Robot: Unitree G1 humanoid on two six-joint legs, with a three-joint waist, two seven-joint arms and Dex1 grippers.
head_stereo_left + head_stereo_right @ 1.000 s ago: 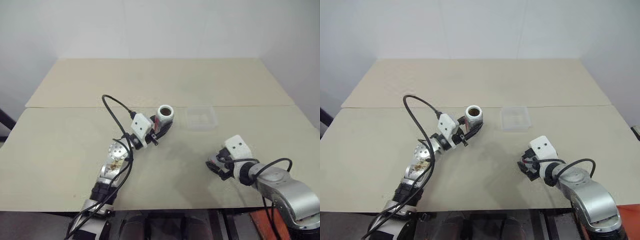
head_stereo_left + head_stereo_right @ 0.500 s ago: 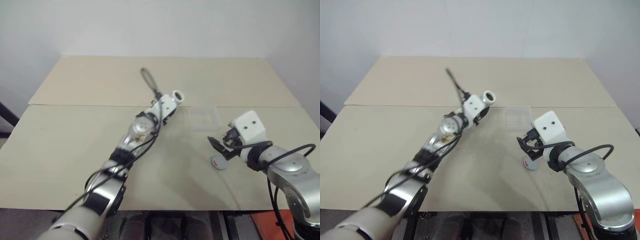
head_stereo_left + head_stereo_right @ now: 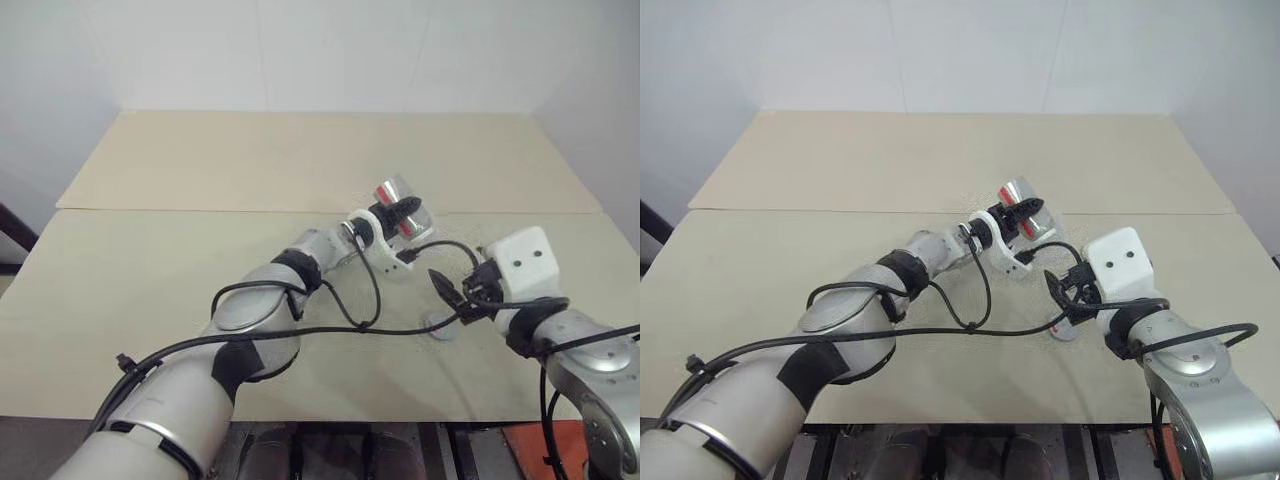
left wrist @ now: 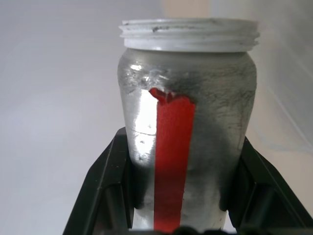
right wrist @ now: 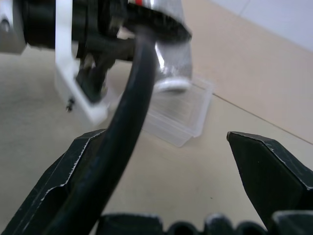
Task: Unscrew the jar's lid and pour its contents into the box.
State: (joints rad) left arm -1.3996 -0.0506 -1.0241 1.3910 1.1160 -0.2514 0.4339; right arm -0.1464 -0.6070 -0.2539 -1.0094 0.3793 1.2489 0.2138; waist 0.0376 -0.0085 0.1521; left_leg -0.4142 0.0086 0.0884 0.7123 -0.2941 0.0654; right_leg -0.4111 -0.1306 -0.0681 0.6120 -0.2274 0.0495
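My left gripper (image 3: 405, 213) is shut on the jar (image 3: 390, 192), a silvery one with a red stripe (image 4: 172, 147). It holds the jar tipped over, its open white-rimmed mouth (image 5: 171, 85) pointing down just above the clear plastic box (image 5: 188, 115). The contents are hidden. On the table in front of the box lies the grey lid (image 3: 437, 325) with its red mark. My right gripper (image 3: 450, 288) hovers open a little above the lid, nothing between its fingers (image 5: 266, 171).
A black cable (image 3: 360, 300) loops from the left arm across the table toward the right gripper and crosses the right wrist view. The beige table (image 3: 150, 270) has a seam running across it behind the box, and a white wall stands beyond.
The left arm has swung right with the jar, bringing it over the box and rolling it mouth-down. The right gripper let go of the lid on the table and rose.
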